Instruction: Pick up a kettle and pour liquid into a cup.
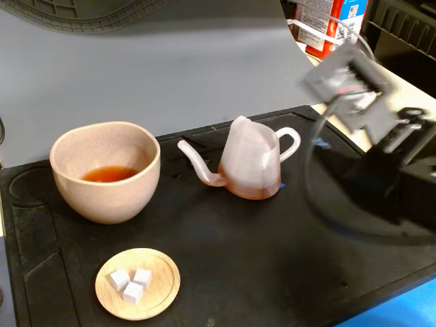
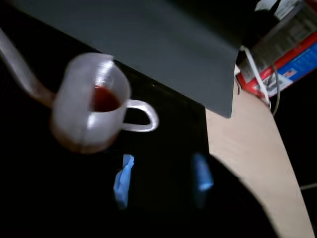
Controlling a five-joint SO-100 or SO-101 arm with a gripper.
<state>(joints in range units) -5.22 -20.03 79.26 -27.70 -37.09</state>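
In the fixed view, a black mat [image 1: 225, 259] covers the desk. Toward its left edge stands the cup [image 1: 105, 172], rounded and beige-pink, with a shallow pool of reddish-brown liquid [image 1: 109, 174] at its bottom. Near the front edge, just below the cup, lies a small wooden dish [image 1: 138, 283] holding three white cubes [image 1: 132, 284]. At the middle of the mat the kettle [image 1: 249, 163] stands upright, spout aimed at the cup but well apart from it, loop handle turned right. It is free of any grip.

At the right edge the arm appears blurred, and whether the hand is apart or together cannot be told. In the wrist view the kettle [image 2: 89, 104] sits at the upper left with some liquid inside.

Tea already in the cup suggests pouring is done, though this is only a judgement.
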